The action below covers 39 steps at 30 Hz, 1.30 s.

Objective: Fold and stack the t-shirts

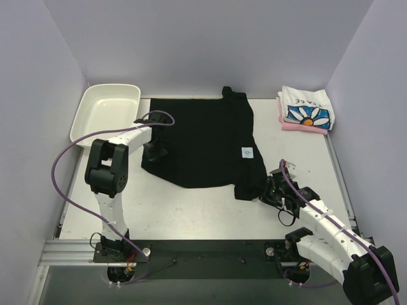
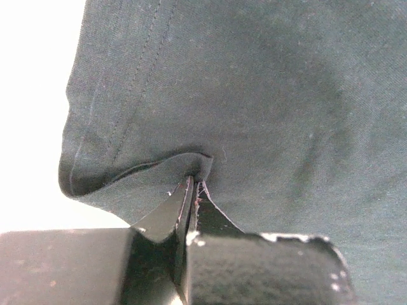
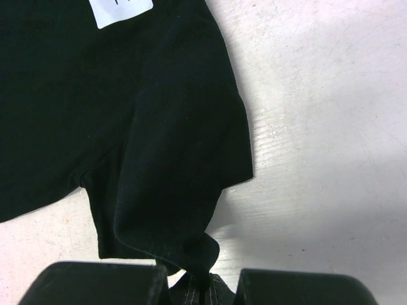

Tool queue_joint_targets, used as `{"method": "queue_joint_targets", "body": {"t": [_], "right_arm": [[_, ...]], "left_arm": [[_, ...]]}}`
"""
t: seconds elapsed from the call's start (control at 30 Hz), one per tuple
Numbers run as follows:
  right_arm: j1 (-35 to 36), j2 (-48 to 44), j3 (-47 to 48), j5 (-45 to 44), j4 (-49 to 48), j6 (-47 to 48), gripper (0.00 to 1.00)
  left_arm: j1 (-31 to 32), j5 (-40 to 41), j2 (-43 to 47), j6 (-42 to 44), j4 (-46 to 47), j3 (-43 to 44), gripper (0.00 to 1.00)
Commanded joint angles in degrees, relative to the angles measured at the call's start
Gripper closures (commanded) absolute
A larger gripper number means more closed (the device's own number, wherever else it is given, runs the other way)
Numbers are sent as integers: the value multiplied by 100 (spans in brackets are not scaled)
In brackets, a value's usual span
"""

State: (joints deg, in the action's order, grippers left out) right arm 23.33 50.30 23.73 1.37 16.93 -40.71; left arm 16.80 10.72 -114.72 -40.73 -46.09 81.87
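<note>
Black shirt [image 1: 203, 143]: soft, limp, light; left gripper [image 2: 194, 187] pinches its left edge; right gripper [image 3: 202, 276] clamps its near-right corner; best held by edges.

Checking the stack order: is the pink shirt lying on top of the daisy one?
No, the daisy shirt lies on top of the pink shirt.

Pale lilac walls [image 1: 210, 38] on three sides of scuffed white tabletop [image 1: 191, 210], aluminium rail [image 1: 67, 252] at near edge, even light.
</note>
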Motion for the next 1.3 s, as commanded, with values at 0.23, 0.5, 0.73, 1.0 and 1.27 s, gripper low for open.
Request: {"method": "queue_joint_targets", "body": {"t": [0.23,0.5,0.73,1.0,1.27], "right_arm": [[22,-108,351,-92,214,63,100],[13,-258,1878,-462,645,616,100],[-57,-275,3135,-444,882,1073,100],[-83,-653,4657,-304,1137,1618,100],[-83,-909,6677,276,1269,1759,100]], "left_arm": [[8,141,1010,100,-137,-285,100],[-115,53,2943,250,-112,-548,100],[-475,-272,4246,522,-120,-523,100],[-660,-623,5598,786,-59,66,100],[-669,-1344,6242,821,118,1645,100]]}}
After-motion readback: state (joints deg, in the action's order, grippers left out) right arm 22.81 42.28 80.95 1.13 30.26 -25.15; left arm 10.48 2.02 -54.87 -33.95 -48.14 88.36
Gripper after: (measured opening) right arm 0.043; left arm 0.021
